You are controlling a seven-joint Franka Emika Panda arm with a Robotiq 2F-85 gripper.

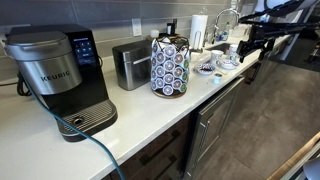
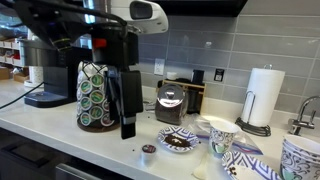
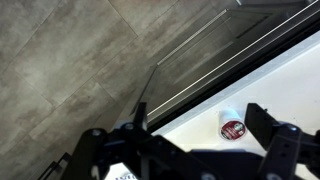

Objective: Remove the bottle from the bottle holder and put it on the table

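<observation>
The "bottle" is a small coffee pod [image 3: 232,127] with a dark red lid. It stands upright on the white table [image 3: 290,80] near the front edge, and it also shows in an exterior view [image 2: 148,152]. The holder is a wire pod carousel [image 1: 168,68], full of pods, seen in both exterior views [image 2: 96,95]. My gripper [image 3: 200,125] is open and empty, hovering above the pod with a finger on either side of it. In an exterior view it hangs [image 2: 128,125] just right of the carousel. In the exterior view along the counter it is far off [image 1: 245,45].
A Keurig coffee maker [image 1: 55,75] with a blue cable [image 1: 95,150] and a steel toaster [image 1: 130,65] stand beside the carousel. A plate of grounds [image 2: 180,141], patterned cups [image 2: 222,135], a paper towel roll [image 2: 265,95] and a faucet [image 1: 225,20] crowd the sink end.
</observation>
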